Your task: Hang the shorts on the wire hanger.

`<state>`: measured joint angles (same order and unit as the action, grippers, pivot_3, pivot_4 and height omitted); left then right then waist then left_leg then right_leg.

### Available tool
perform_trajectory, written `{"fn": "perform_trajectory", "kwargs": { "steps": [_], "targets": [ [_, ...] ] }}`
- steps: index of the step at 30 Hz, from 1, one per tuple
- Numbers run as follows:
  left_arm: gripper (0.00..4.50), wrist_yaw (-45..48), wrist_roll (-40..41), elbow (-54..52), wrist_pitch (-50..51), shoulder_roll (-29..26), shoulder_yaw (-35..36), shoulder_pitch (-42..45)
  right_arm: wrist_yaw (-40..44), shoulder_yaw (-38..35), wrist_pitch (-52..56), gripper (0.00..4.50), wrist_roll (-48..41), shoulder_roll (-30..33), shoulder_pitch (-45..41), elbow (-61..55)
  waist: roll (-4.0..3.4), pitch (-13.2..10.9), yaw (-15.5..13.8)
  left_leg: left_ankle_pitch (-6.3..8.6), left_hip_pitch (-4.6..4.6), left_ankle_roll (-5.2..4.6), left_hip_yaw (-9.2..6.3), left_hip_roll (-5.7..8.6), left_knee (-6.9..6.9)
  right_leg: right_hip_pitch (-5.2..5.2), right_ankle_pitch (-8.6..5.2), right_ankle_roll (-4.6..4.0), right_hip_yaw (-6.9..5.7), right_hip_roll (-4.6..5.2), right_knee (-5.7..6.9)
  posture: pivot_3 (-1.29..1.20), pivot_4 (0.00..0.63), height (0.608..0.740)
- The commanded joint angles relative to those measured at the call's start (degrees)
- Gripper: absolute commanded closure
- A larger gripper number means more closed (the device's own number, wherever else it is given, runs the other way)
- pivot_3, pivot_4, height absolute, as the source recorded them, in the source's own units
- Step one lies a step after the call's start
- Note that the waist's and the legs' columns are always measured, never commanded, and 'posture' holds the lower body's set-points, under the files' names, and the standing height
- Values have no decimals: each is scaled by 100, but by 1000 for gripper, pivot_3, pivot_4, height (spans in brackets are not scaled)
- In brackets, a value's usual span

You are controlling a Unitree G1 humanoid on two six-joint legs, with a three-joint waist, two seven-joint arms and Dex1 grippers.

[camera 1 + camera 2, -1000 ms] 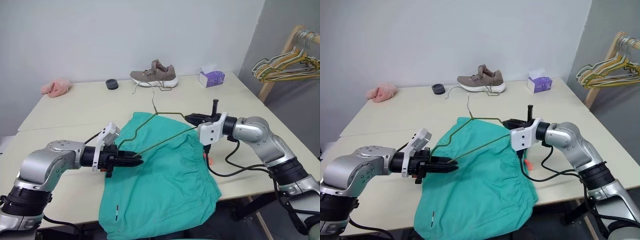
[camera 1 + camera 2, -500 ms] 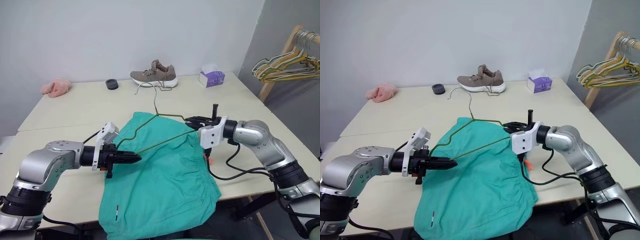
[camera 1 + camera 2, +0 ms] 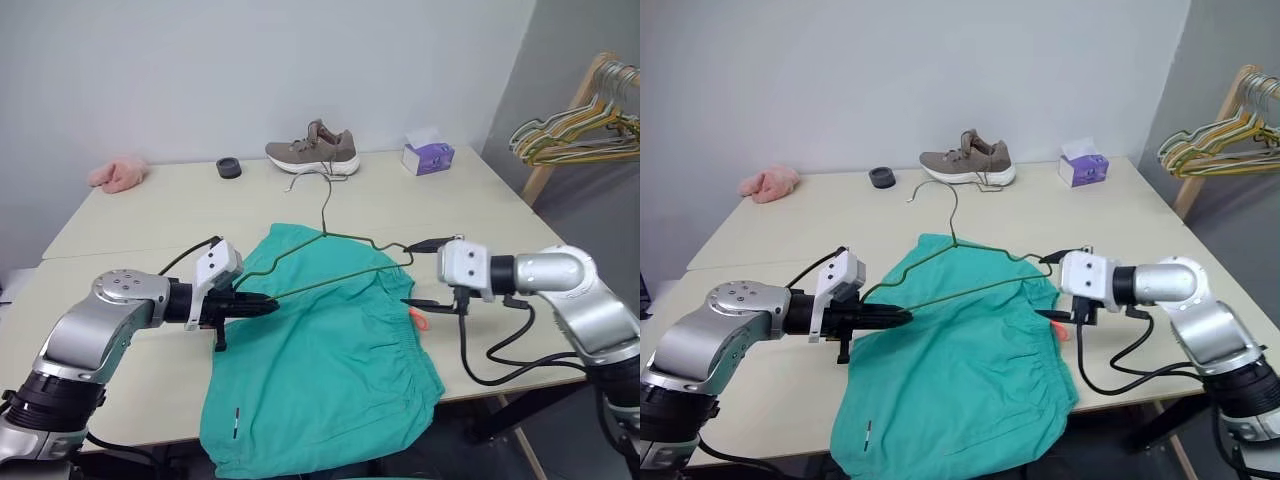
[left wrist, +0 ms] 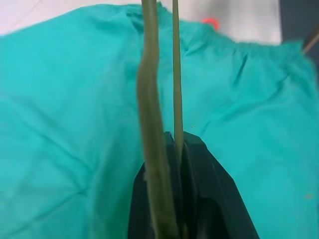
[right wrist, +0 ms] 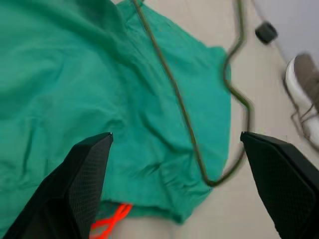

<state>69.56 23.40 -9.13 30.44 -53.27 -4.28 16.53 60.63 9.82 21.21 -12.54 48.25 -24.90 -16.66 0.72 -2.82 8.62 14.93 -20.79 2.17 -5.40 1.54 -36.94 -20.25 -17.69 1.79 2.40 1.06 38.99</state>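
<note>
Where the frame begins at far left, a pink fluffy thing (image 3: 116, 173) lies on the counter (image 3: 150, 215) near the wall, and a small dark ring (image 3: 228, 167) sits a bit right of it. At left centre, my left pincer (image 3: 262, 301) is pressed together on the wire hanger (image 3: 330, 273), pinching its lower corner; the left wrist view shows two strands of the olive wire running out from between my black fingers (image 4: 204, 199) over green cloth. From that pinch the wire rises toward mid-frame, the hook standing up at the top centre, its curve pointing toward the shoe (image 3: 312, 149) by the wall.

The shorts (image 3: 320, 370) lie spread on the counter in the lower middle of the frame, under the hanger, with the lower hem drooping past the counter's near edge. The waistband side faces right, and the orange-pink drawstring (image 3: 418, 319) pokes out there. Whether the wire passes through the cloth I cannot tell.

Right of centre, my right pincer (image 3: 425, 272) is spread wide, one finger above and one below, just beside the hanger's right corner and not gripping it. A purple tissue box (image 3: 427, 155) sits upper right on the counter. At the far right edge, a bunch of pastel hangers (image 3: 575, 135) hangs from a wooden rack (image 3: 560, 125).
</note>
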Motion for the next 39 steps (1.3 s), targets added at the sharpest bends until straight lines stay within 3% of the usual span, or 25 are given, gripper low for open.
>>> {"fn": "perform_trajectory", "kwargs": {
  "steps": [1,7,15,18,20,29,36,39],
  "targets": [
    [4500,224,-289,-51,-543,-150,-55,145,-7,-136,775,67,-356,-11,-163,-410,-4,-3,-7,0,0,0,-1,0,0,0,0,0,-1,0,0,-184,0,740],
    [4500,395,-567,-128,-1005,-147,-180,200,259,421,1622,67,-415,12,-443,-570,-6,-4,-21,0,-3,0,4,0,0,-1,-1,1,1,1,-3,-186,0,740],
    [4500,495,-646,-174,-1121,-107,-225,238,501,1473,1846,67,35,-171,-894,-131,-7,-6,-17,0,-4,-1,3,0,0,-3,-1,2,-1,1,-3,-174,0,740],
    [4500,541,-630,-221,-1141,-147,-193,152,471,1633,2059,645,107,-306,-973,30,-7,-6,-29,0,-6,0,2,0,0,-4,-1,2,-2,1,-3,-169,0,740],
    [4500,554,-628,-228,-1163,-160,-175,109,493,1672,2200,1271,99,-341,-995,61,-7,-6,-31,0,-6,0,2,0,0,-4,-1,2,-1,1,-3,-168,0,740],
    [4500,642,-611,-298,-1108,-162,-194,-7,457,1715,2406,4462,153,-407,-958,38,-7,-6,-35,0,-6,0,-2,0,0,-4,-1,2,-5,1,-3,-173,0,740],
    [4500,550,-535,-311,-853,-72,-199,-15,444,1659,2570,4487,100,-421,-859,-115,-9,-7,-33,1,-6,0,-3,0,0,-4,-1,2,-7,1,-3,-178,0,740],
    [3795,564,-407,-315,-687,-15,-144,8,413,1596,2644,4500,59,-427,-798,-161,-8,-6,-32,1,-6,0,-4,0,0,-4,-1,2,-7,1,-3,-179,0,740]
  ]
}}
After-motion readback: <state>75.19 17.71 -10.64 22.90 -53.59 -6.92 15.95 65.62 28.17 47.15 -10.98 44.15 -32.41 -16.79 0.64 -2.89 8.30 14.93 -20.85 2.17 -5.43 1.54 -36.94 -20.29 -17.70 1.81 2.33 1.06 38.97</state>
